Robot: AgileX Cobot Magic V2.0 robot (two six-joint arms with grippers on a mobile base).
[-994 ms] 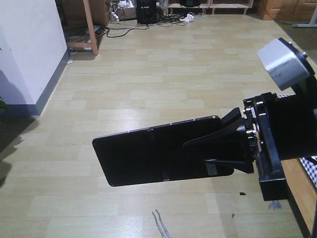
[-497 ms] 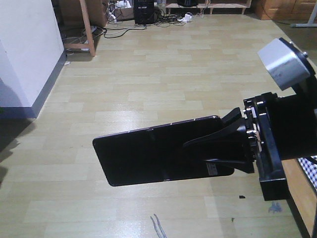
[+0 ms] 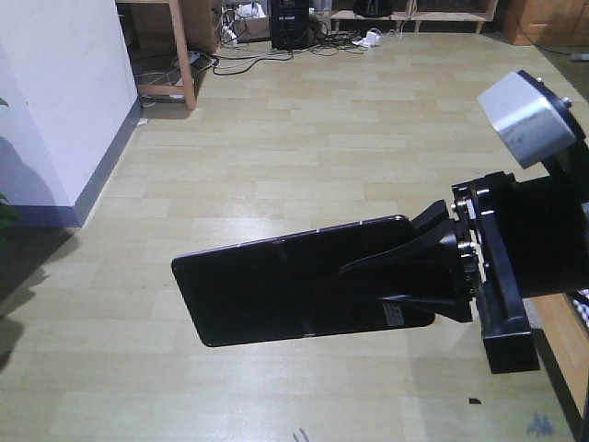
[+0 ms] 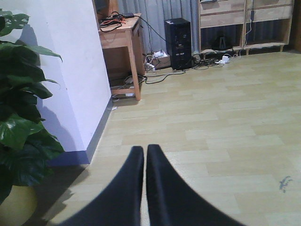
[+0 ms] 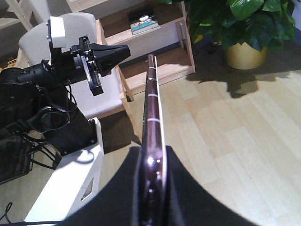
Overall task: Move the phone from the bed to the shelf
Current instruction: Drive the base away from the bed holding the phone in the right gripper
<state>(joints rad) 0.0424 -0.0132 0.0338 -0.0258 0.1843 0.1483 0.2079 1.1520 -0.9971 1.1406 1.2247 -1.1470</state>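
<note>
1. Right end effector: clenched on the phone. One finger lies over the glossy face, and the other is behind it. The grasp is at one short end, beside the small white sticker.
2. Phone location: carried in the air above the floor, resting on nothing. The slab is held on edge, and the right wrist view shows only its pinkish metal edge between the fingers.
3. Long axis: it runs straight out from the right end effector, along the finger direction. The free short end is the leading end.
4. Shelf: in the right wrist view it lies ahead, beyond the phone's free end. It is well apart from the phone. A small stack of items occupies an upper board.
5. Left end effector: fingers pressed together, holding nothing. In the right wrist view it stands to the left of the phone's far end. The gap between the two in depth cannot be judged.
6. Assessment: the right arm carries the load and the left is the arm nearer the shelf. The coming move is judged to be an advance along the phone's long axis. The slab must be turned flat before release.
</note>
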